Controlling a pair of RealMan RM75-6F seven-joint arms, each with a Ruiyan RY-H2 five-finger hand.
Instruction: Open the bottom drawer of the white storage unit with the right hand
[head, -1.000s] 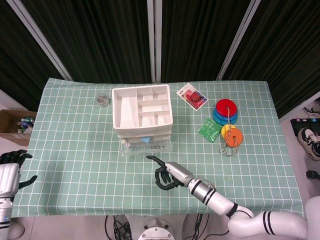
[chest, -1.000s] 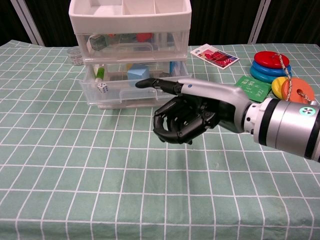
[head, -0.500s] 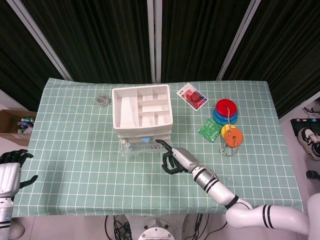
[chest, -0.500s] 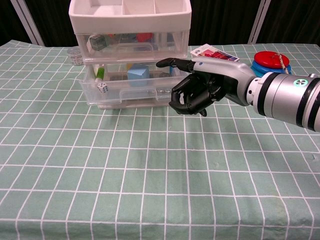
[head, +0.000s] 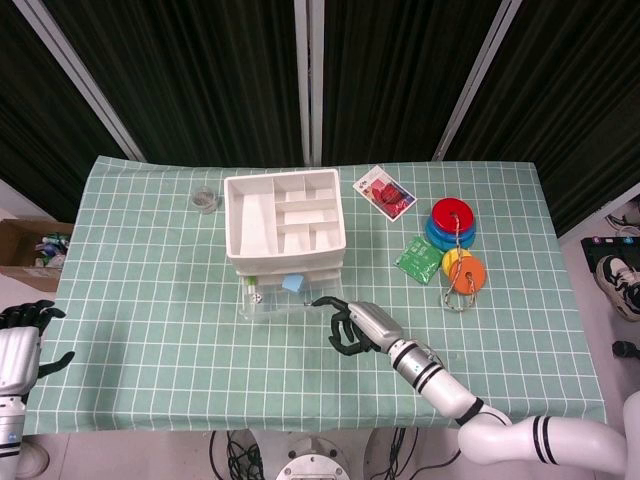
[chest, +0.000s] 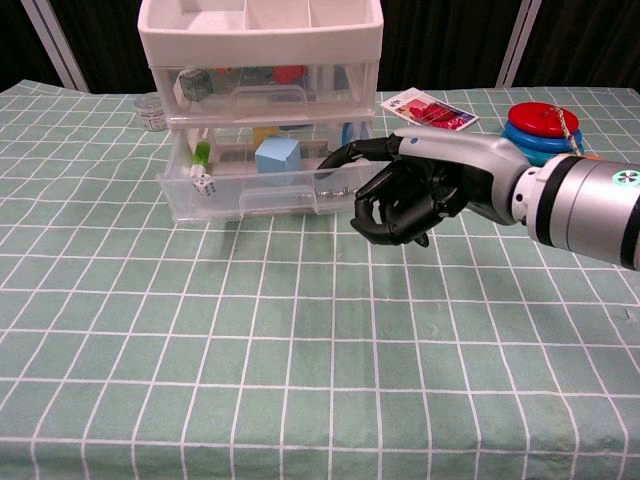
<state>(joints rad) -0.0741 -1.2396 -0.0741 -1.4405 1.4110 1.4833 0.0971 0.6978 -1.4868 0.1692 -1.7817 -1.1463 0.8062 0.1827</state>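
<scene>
Right hand (chest: 405, 195) is mostly curled, one finger hooked over the front edge of the bottom drawer (chest: 262, 188). I'd say it's partway out of the white storage unit (chest: 262, 40), more pulling left.

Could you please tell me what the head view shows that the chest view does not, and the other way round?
Only the head view shows the left hand at the table's near-left edge, the compartments on top of the white storage unit from above, and the cardboard box beside the table. Only the chest view shows the die and blue cube clearly through the bottom drawer front. Both show the right hand with one finger hooked at the drawer's right end, and the coloured rings.
</scene>
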